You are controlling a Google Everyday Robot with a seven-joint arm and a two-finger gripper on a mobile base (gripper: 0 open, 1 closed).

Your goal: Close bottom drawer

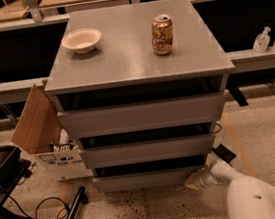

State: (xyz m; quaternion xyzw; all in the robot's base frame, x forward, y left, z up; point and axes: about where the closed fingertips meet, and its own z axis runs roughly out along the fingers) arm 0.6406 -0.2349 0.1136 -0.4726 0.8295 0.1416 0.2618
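The grey cabinet (136, 61) has three drawers. The bottom drawer (146, 179) is the lowest, a plain flat grey front just above the floor, showing a dark gap above it. My gripper (193, 181) is low at the right end of that drawer's front, on the end of my white arm (250, 197), which comes in from the bottom right. It looks to be touching or almost touching the front's right corner.
A white bowl (82, 39) and a brown can (162, 34) stand on the cabinet top. An open cardboard box (45, 138) sits left of the cabinet. A black stand and cables (40, 210) lie at the lower left. Bottles (269, 39) stand on the right shelf.
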